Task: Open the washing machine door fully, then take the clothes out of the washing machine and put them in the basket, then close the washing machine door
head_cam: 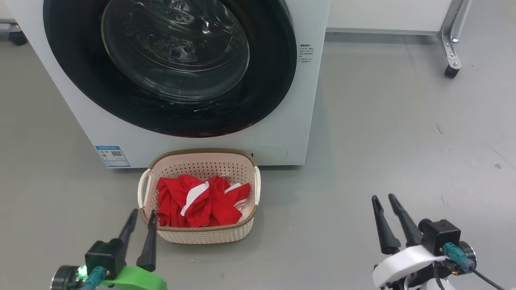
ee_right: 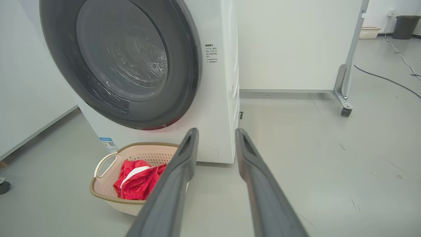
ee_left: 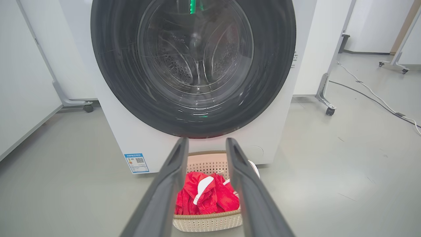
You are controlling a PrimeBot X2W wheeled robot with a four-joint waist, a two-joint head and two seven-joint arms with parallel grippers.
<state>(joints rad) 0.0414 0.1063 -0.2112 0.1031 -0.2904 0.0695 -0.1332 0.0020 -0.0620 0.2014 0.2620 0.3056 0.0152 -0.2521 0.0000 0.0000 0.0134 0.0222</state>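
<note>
Clothes of bright red fabric with white stripes (head_cam: 201, 201) lie heaped inside the cream perforated plastic basket with a brown woven-look rim (head_cam: 209, 235). In the head view it stands on the grey floor, just in front of the big white front-loading washing machine (head_cam: 121, 137). The large round washing machine door with its glossy black rim (head_cam: 80, 88) looks closed against the front. The left gripper (head_cam: 143, 212) hangs beside the basket's left rim and the right gripper (head_cam: 383, 197) is well apart over bare floor. Both have their fingers spread and pinch nothing.

The left wrist view looks straight on: through the glass the steel drum appears to hold no garment, which the head view's reflections leave unclear.

The right wrist view comes from the side: the door's edge seems to sit flush with the cabinet. It also takes in a white basket handle (ee_right: 105, 161) and a wheeled frame leg (ee_right: 343, 98).

My judgement is that closing is the last step in hand and is nearly or fully finished. To do it well, press on the black rim opposite the hinge, not on the glass, and check that the latch caught.
</note>
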